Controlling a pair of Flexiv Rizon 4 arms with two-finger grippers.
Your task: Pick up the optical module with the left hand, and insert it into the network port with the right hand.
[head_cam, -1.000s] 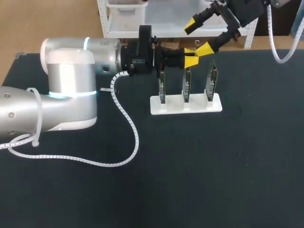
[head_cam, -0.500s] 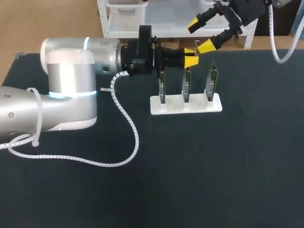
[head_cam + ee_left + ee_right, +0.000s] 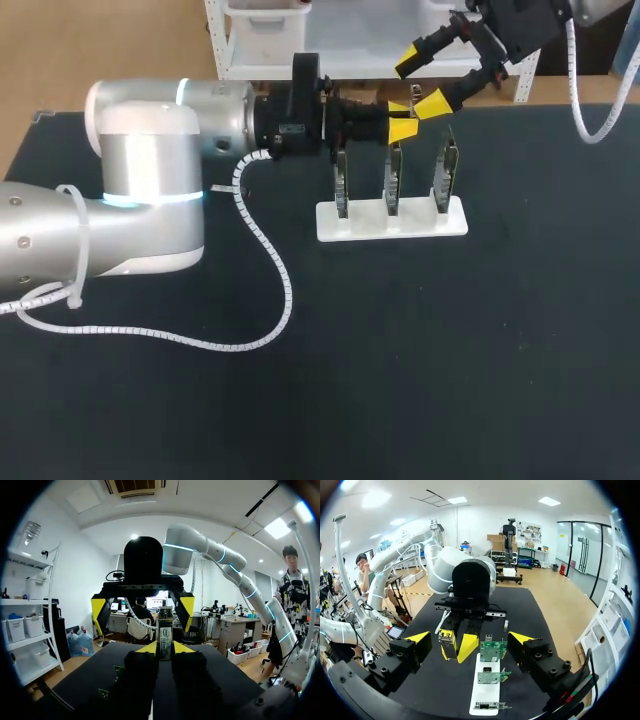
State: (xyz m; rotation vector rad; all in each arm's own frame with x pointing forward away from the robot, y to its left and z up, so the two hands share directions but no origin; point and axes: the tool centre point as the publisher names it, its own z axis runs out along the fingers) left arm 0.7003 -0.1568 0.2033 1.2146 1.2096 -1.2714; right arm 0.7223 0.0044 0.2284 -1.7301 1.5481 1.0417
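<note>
The optical module (image 3: 165, 632), a small metal block with a label, stands upright between the yellow fingertips of my left gripper (image 3: 165, 649), which is shut on it. In the head view my left gripper (image 3: 402, 120) hovers above the middle circuit board (image 3: 392, 178) of the white stand (image 3: 455, 222). My right gripper (image 3: 420, 82) hangs open just beyond it, facing the left one. From the right wrist, the module (image 3: 447, 638) in my left gripper (image 3: 457, 646) lies ahead, between the spread fingers of my right gripper (image 3: 470, 639). The port itself cannot be made out.
Three upright green boards (image 3: 492, 650) sit in a row on the white stand (image 3: 482, 692) on the black table (image 3: 420, 350). A white spiral cable (image 3: 270, 260) trails from my left arm across the table's left half.
My right gripper has barely moved, still open. My left arm and the module have not moved.
</note>
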